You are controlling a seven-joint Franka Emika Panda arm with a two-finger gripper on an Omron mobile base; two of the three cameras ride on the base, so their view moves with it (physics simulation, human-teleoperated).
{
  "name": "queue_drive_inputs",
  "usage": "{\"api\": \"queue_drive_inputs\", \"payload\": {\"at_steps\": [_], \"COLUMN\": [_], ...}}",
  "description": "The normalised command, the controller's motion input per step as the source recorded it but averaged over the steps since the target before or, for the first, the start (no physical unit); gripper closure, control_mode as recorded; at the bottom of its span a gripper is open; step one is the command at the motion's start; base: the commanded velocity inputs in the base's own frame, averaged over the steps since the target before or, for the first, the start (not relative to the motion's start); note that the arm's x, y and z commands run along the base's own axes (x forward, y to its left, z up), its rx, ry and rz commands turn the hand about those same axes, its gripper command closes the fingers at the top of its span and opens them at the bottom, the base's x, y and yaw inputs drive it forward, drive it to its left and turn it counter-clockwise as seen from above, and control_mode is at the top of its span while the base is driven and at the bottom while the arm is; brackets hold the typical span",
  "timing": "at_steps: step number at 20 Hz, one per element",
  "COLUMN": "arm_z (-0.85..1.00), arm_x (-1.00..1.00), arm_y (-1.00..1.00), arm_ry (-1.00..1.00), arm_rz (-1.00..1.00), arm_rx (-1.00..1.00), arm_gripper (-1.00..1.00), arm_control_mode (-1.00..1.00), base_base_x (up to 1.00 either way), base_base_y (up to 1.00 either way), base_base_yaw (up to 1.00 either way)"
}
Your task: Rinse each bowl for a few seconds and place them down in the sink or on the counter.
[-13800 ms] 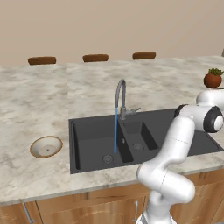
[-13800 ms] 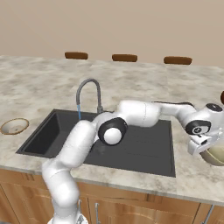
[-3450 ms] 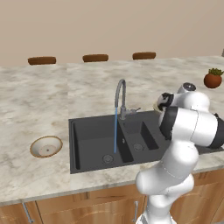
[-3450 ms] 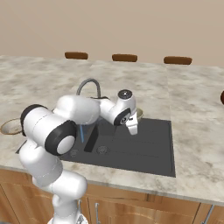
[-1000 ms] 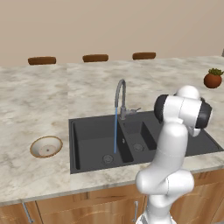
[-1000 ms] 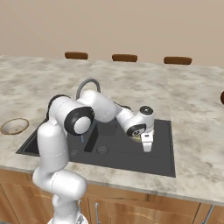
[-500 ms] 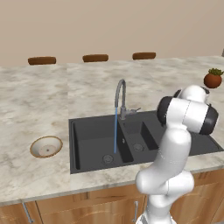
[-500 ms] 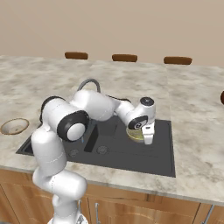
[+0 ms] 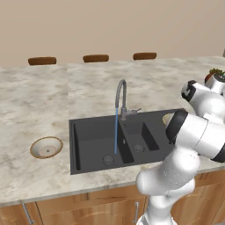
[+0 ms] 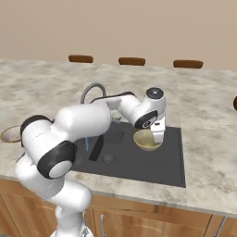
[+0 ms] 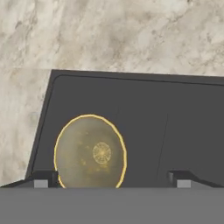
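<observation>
On the left of the bench (image 9: 39, 101), the shallow bowl (image 9: 46, 147) with the brown rim sits upright, close beside the sink (image 9: 94, 140). A thin blue stream of water (image 9: 116, 132) runs from the tap (image 9: 120, 94) into the left basin (image 9: 93, 143). To the right of the tap lies the smaller right basin (image 9: 143, 137). Further right, on the flat dark part of the sink, rests the olive bowl (image 10: 147, 140), upright with its opening facing up; in the left base view only its rim (image 9: 167, 118) shows beside the arm. The end effector (image 10: 159, 132) stands just above and beside the olive bowl's right edge, pointing down. In the hand view its two fingertips (image 11: 43, 178) stand wide apart, with the olive bowl (image 11: 90, 152) lying below them toward the left finger; nothing is clamped between the fingers. Whether the left finger touches the bowl's rim cannot be told. At the far right of the bench stands a potted plant (image 9: 215, 74).
</observation>
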Motion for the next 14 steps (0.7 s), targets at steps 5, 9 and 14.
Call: {"api": "queue_drive_inputs", "payload": {"at_steps": [5, 9, 14], "arm_z": [1.0, 1.0, 1.0], "arm_x": [-0.73, -0.7, -0.69], "arm_y": [0.01, 0.45, 0.6], "arm_ry": [-0.06, -0.01, -0.01], "arm_rz": [0.02, 0.02, 0.02], "arm_rx": [0.0, -0.01, -0.05], "arm_gripper": [-1.0, -1.0, -1.0], "arm_control_mode": [-1.0, -1.0, -1.0], "base_base_x": [0.0, 0.0, 0.0], "base_base_y": [0.0, 0.0, 0.0], "base_base_yaw": [0.0, 0.0, 0.0]}}
